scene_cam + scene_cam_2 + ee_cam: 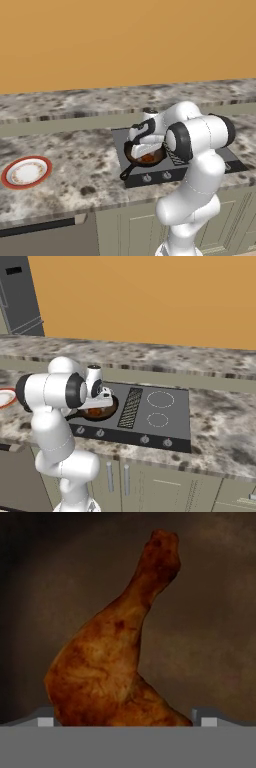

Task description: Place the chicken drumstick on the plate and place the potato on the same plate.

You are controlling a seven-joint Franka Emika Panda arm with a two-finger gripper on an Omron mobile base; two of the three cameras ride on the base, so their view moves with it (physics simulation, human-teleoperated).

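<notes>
So the one chicken drumstick [117, 667] is glazed reddish-brown, fat end sitting right between the spread jaws [122, 722], bony end pointing away, down in the black frying pan [145, 157]. One red-rimmed plate [26, 172] sits well off to the side on the counter [85, 170], with open marble between.

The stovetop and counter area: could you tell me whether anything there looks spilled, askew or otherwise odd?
Nothing stands out. The chicken drumstick lies in the frying pan on the cooktop, and the plate sits flat on the counter.
</notes>
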